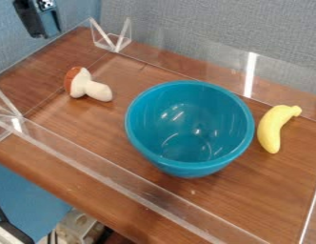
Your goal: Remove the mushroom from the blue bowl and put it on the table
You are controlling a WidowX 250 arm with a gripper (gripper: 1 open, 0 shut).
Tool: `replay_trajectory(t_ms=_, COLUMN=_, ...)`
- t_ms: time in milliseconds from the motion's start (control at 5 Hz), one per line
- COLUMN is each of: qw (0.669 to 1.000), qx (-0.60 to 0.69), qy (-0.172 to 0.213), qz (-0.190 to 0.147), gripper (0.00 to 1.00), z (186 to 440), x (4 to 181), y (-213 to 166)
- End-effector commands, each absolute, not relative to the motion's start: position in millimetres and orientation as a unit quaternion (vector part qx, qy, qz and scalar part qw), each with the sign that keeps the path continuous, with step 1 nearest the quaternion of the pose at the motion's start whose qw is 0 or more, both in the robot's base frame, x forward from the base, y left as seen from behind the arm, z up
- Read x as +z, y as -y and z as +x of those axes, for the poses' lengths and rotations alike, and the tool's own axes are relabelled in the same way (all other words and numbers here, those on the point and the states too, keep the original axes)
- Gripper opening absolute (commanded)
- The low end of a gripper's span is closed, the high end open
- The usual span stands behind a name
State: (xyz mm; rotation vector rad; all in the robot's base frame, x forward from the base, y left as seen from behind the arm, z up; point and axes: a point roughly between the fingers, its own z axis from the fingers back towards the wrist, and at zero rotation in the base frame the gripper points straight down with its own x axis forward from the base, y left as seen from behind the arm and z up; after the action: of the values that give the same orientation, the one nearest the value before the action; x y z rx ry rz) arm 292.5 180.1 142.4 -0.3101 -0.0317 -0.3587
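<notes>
The mushroom point(88, 86) lies on its side on the brown table point(71, 124), cream stem pointing right and orange-brown cap to the left. It rests a short way left of the blue bowl point(188, 143), whose inside holds nothing. My gripper point(43, 17) is a dark shape at the top-left corner, well above and behind the mushroom and apart from it. It is partly cut off by the frame edge. Its fingers are too dark and too cropped to read, and nothing shows between them.
A yellow banana point(276, 127) lies to the right of the bowl. Low clear acrylic walls point(187, 67) run round the tabletop, with a clear triangular bracket point(113, 38) at the back-left corner and another point(7, 122) at the left edge.
</notes>
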Motion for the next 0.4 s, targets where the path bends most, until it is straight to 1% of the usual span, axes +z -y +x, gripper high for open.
replay_trajectory(t_ms=0, qw=0.970, qx=-0.201, qy=0.023, qz=-0.137, gripper=1.00, z=289.8, x=152.2, y=-187.2)
replay_trajectory(t_ms=200, qw=0.966, qx=-0.217, qy=0.019, qz=-0.140, gripper=1.00, z=284.5, x=155.0, y=-194.3)
